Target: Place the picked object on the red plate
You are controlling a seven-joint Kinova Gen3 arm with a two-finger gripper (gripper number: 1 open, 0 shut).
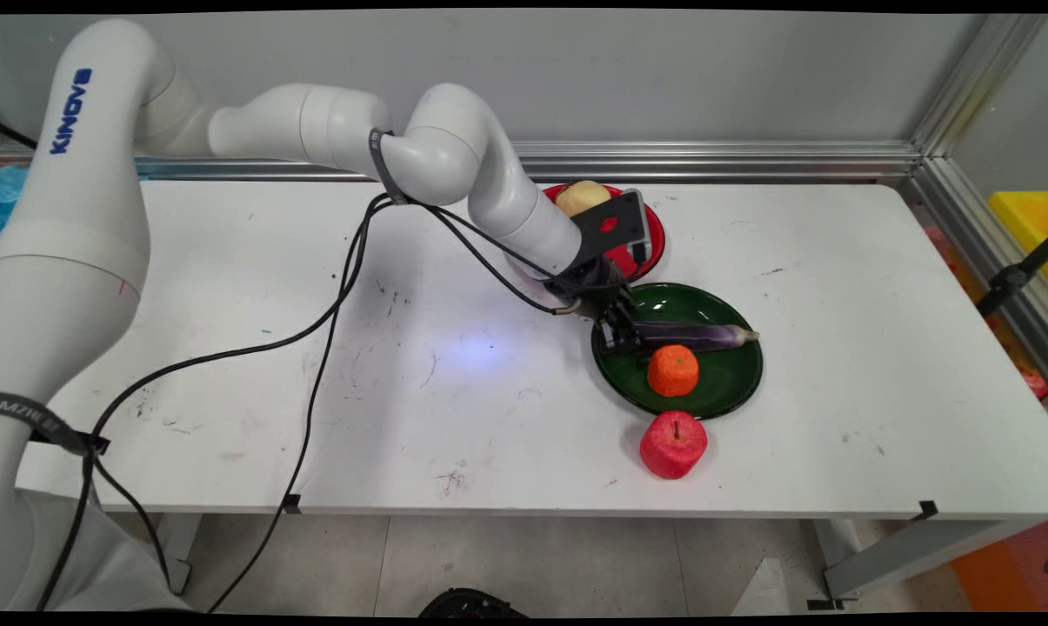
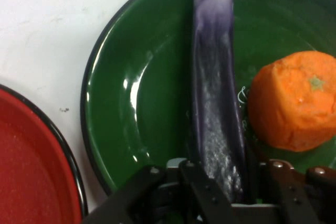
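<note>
The black hand (image 2: 220,187) is low over the left part of a green plate (image 1: 732,382), its two fingers pinching the thick end of a long purple eggplant (image 2: 215,103). In the hand view the fingers (image 2: 197,190) press against the eggplant's sides, and the linkage along the bottom edge hides that end of it. The eggplant lies flat across the plate, slim and smooth, dark purple fading to a pale, whitish tip near the plate's far rim.

Just beside it on the same plate sits an orange (image 1: 672,370), rounded, with a rough, matte, foam-like skin; the hand view cuts off its right side. The plate is glossy, dark green with a thin black rim, and catches highlights.

Behind it, close to it, a glossy red plate (image 1: 654,235) carries a pale yellowish fruit (image 1: 581,196); the arm's wrist and a black bracket cover much of both, so the fruit's kind is hard to tell. A red apple (image 1: 673,444) with a short stem and a rough surface stands on the white, scuffed tabletop (image 1: 837,348) just in front of the green plate.
</note>
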